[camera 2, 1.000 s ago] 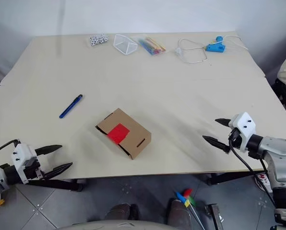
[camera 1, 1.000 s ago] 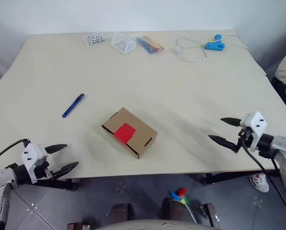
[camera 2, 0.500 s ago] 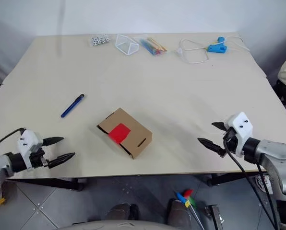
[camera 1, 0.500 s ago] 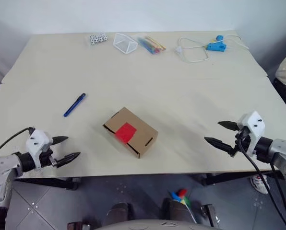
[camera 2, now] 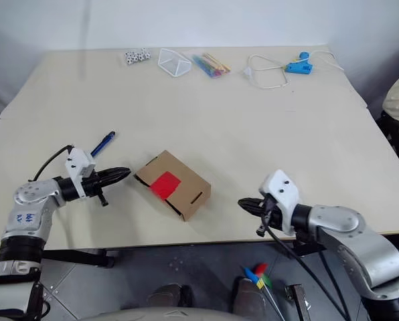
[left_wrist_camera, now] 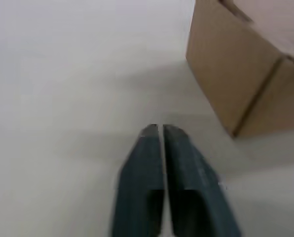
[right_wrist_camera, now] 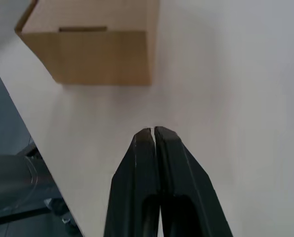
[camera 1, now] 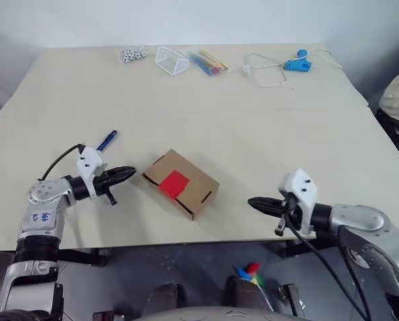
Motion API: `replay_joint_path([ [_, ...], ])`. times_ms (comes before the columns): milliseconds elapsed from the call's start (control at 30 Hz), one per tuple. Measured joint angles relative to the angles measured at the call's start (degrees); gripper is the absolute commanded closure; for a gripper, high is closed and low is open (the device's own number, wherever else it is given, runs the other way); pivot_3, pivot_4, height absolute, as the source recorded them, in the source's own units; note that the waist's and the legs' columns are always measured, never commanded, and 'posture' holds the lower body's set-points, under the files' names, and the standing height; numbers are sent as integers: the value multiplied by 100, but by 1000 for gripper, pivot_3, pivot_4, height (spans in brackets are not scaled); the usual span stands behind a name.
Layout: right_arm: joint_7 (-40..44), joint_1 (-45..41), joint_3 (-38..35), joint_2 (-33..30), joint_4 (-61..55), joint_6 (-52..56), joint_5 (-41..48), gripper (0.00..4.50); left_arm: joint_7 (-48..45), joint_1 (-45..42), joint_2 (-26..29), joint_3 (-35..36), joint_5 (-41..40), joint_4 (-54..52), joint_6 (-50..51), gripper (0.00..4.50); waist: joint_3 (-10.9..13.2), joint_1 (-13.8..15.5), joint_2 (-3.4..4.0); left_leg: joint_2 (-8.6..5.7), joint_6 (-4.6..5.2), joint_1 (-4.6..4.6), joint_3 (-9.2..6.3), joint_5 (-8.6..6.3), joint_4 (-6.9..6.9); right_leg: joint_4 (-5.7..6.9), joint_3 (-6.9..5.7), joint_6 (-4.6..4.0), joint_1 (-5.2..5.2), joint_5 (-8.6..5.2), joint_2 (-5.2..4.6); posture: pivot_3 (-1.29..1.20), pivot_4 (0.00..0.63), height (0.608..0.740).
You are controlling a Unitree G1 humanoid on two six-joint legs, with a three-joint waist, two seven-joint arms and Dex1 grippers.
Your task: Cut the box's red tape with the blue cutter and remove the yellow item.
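dice, clear tray, coloured sticks, cabled gadget

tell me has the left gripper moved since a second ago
Yes. The left gripper has come in from the table's near edge toward the box; its tips now sit just short of the box's left corner, fingers shut.
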Motion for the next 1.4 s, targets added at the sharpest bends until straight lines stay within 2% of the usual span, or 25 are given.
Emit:
replay_joint_path([
  [267, -205, -661, 862, 413, 107, 47, -251, 4500, -166, -915, -462, -252, 239, 1181, -657, 4453, -7, 17, -14, -3, 2, -32, 7, 0, 34, 6, -15, 6, -3, 4, 2, 0, 150, 740],
  [467, -94, -1366, 1328, 786, 857, -191, -546, 4500, -551, -1116, -703, -453, 239, 1351, -758, 4453, -8, -20, -16, -1, 2, -51, 8, 0, 48, 8, -31, 6, -8, 4, 5, 0, 150, 740],
  [800, 49, -2567, 1236, 1210, 2326, -703, -1134, 4500, -1198, -365, -252, -564, 89, -230, 642, 4453, -8, -55, -16, 1, 2, -57, 2, 0, 60, 20, -31, 7, -13, 4, 6, 0, 150, 740],
  [933, -157, -3509, 1218, 1970, 3629, -1724, -1657, 4500, -1346, -68, -318, -950, 40, -1206, 1367, 4453, -8, -91, -14, 4, 2, -56, -1, 0, 80, 47, -22, 6, -14, 3, 7, 0, 150, 740],
  [1067, -376, -3810, 1218, 2395, 4269, -2398, -1996, 4500, -1270, -35, -399, -1219, 50, -1548, 1720, 4453, -8, -95, -15, 2, 1, -64, -15, 0, 92, 60, -22, 6, -16, 3, 6, 0, 150, 740],
  [1233, -436, -3813, 1107, 2360, 4593, -2663, -2225, 4500, -1141, -37, -438, -1224, -48, -1908, 2054, 4453, -7, -121, -14, 2, 2, -72, -25, 0, 98, 62, -21, 6, -19, 3, 6, 0, 150, 740],
  [1400, -302, -3738, 825, 1782, 4335, -2645, -2281, 4500, -1010, -38, -235, -954, -243, -2016, 2377, 4453, -7, -152, -13, 3, 1, -69, -39, 0, 96, 62, -20, 6, -20, 3, 7, 0, 150, 740],
])
